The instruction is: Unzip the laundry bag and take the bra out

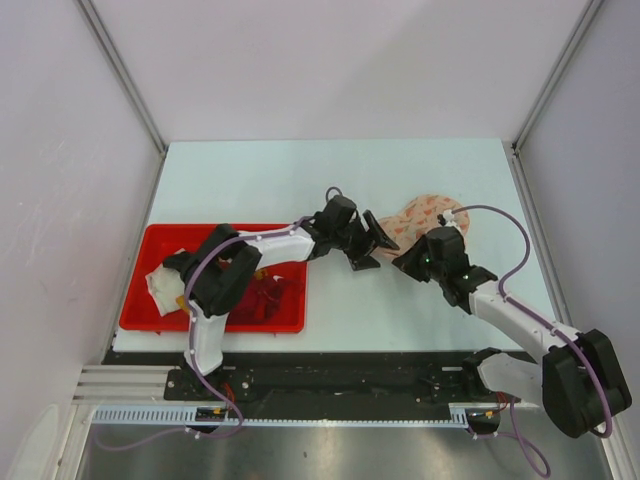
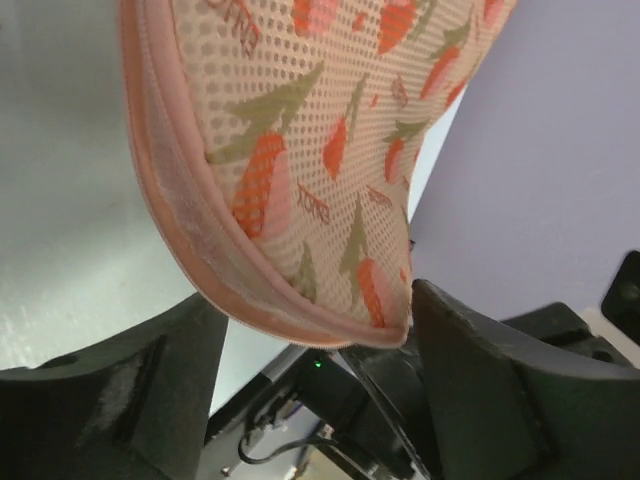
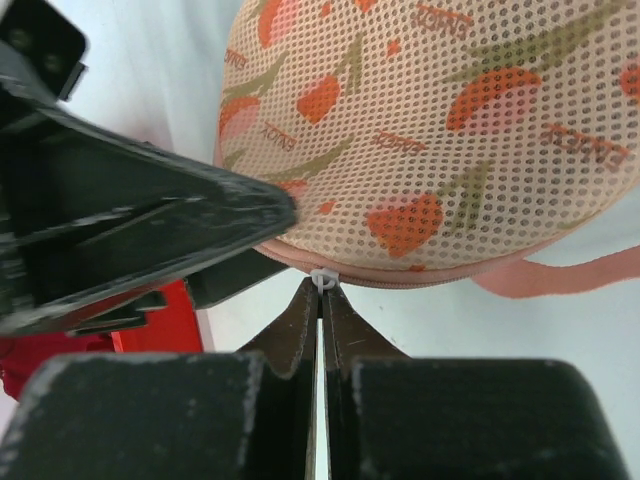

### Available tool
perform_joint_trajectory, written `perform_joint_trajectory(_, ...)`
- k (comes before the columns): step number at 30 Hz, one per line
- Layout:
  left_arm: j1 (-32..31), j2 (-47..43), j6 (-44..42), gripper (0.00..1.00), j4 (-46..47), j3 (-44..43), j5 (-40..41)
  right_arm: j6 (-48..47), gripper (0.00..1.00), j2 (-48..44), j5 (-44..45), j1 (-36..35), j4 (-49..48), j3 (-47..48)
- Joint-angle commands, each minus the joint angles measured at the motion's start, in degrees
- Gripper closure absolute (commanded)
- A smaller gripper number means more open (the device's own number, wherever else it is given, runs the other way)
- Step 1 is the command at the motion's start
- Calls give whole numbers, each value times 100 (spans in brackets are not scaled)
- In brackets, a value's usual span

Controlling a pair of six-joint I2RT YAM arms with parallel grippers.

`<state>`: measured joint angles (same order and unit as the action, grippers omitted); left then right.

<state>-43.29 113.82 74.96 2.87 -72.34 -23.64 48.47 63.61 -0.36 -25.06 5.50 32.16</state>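
While the right arm's two dark fingers (image 3: 292, 335) are clenching together on the small white zip pull (image 3: 320, 277) right at their tips, the round pale pink mesh laundry bag with orange and green print (image 3: 440, 150) is bulging just beyond them over the pale worktop (image 3: 480, 330). Its pink zip seam is running crosswise past the fingertips. The left arm's black fingers (image 2: 110, 400) are standing either side of the bag's rim, which is dipping into the gap between them; whether they are actually pinching it I cannot tell. No orange bra is showing, so it is presumably lying inside, behind the mesh. To unzip well, I judge the right fingers should be dragging the pull along the curve of the rim, following the seam rather than tugging straight back. Meanwhile the left fingers should be anchoring the fabric so the bag is neither sliding nor bunching.
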Motion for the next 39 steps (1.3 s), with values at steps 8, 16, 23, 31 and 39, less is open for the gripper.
perform_joint_trajectory(8,425,-44,-200,100,-243,-413,193,-556,100,-191,-139,448,266,317)
perform_joint_trajectory(16,839,-228,-790,99,-604,-694,-202,-1366,100,-298,-623,1934,839,264)
perform_joint_trajectory(23,1208,25,-1412,99,-1321,-1473,-317,-1498,100,-525,-597,2154,1023,238)
perform_joint_trajectory(31,1349,738,-2214,100,-2125,-2733,-211,-1761,100,-1316,-123,2014,1795,80)
perform_joint_trajectory(39,1577,721,-2425,100,-2458,-3015,201,-1692,100,-1817,-175,2365,2078,-149)
